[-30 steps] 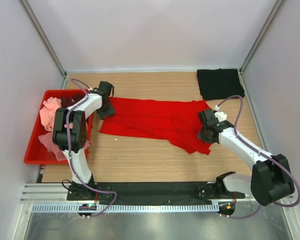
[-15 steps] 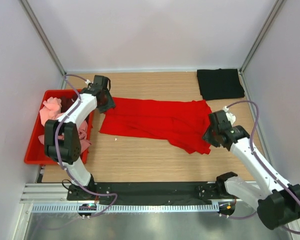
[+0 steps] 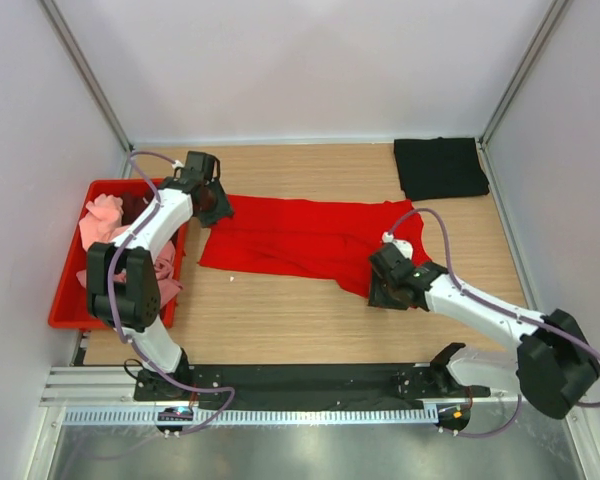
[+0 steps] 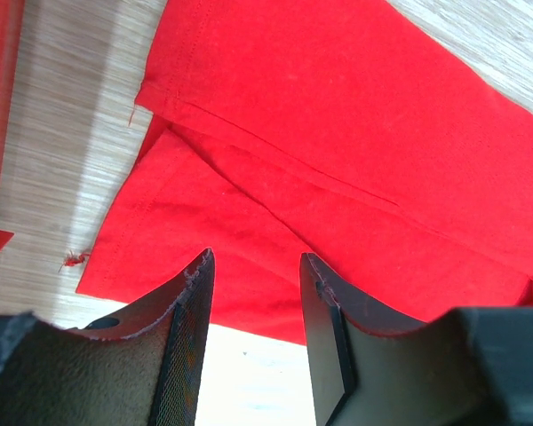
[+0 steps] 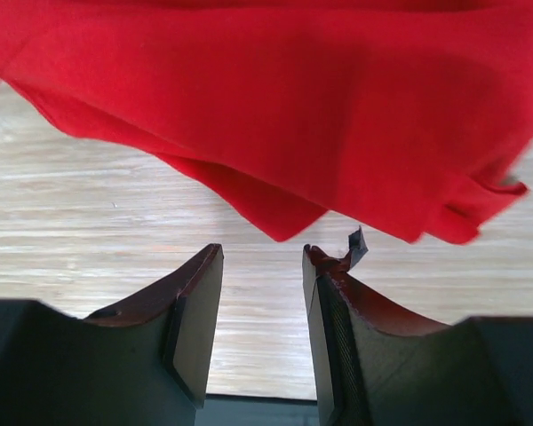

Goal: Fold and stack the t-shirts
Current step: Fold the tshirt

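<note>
Right claw (image 5: 262, 257) spread and empty, over the bright red soft cloth t-shirt (image 3: 300, 235) at its end far from the rigid red plastic crate (image 3: 75, 318). The left claw (image 4: 253, 262) is likewise spread (empty) at the crate-side end. The shirt, lying just beside the crate, looks light and limp, so pinch its corner hems.

Two white arms (image 3: 170, 215), black joints, lilac cables (image 3: 421, 211), dark wedge-shaped fingers (image 4: 191, 355)

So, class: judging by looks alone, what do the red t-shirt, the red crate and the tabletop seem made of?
Red t-shirt: soft matte knit cloth, probably cotton; it folds, with stitched hems. Red crate: rigid, smooth plastic, apparently; straight moulded walls. Tabletop: wood or wood-look laminate; pale streaky grain, slight sheen.
</note>
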